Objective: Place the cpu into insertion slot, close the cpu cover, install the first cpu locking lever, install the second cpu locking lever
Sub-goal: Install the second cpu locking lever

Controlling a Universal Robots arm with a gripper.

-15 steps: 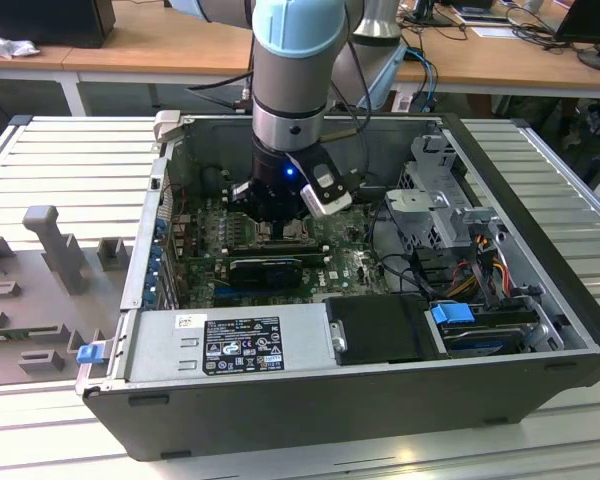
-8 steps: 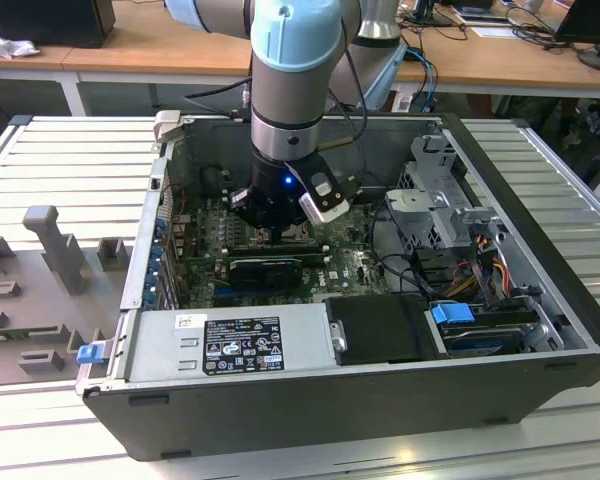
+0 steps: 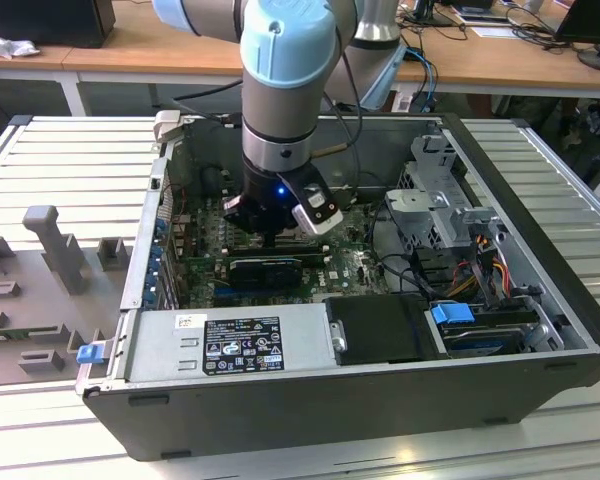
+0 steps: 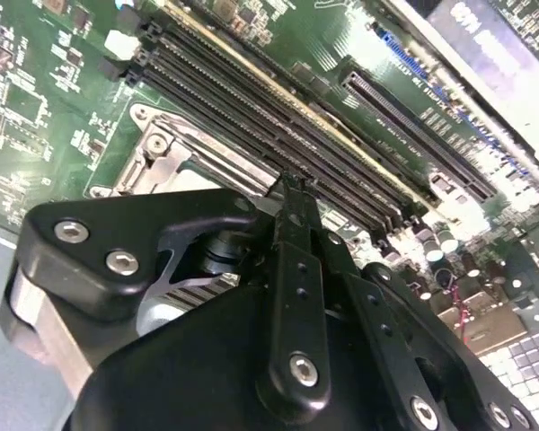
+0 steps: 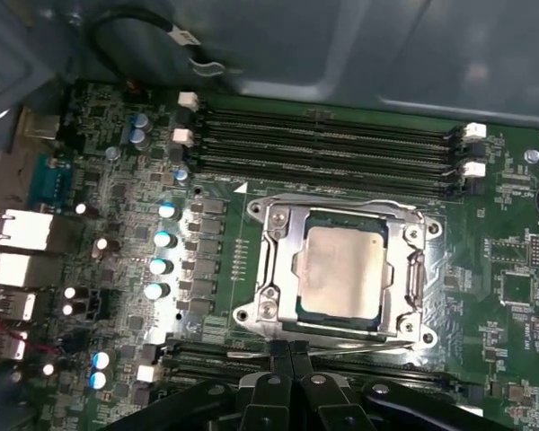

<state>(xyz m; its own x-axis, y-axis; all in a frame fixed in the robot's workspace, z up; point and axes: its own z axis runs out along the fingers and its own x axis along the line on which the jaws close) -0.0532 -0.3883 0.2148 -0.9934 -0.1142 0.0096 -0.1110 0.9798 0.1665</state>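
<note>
the cpu (image 5: 341, 271) sits in the insertion slot (image 5: 294, 301) with the cpu cover (image 5: 283, 235) down. the end effector (image 5: 291, 361) hangs closed and empty beside it.

The grey-and-light-blue robot arm (image 3: 285, 90) reaches down into the open black computer case (image 3: 380, 400), its black gripper (image 3: 270, 232) low over the green circuit board (image 3: 352, 265), beside a black card (image 3: 265, 268)

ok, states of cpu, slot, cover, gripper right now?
cpu: seated in the insertion slot, silver top showing.
insertion slot: occupied by the cpu.
cpu cover: down flat, framing the cpu.
gripper: shut, empty, at the cover's edge, low inside the computer case.
</note>
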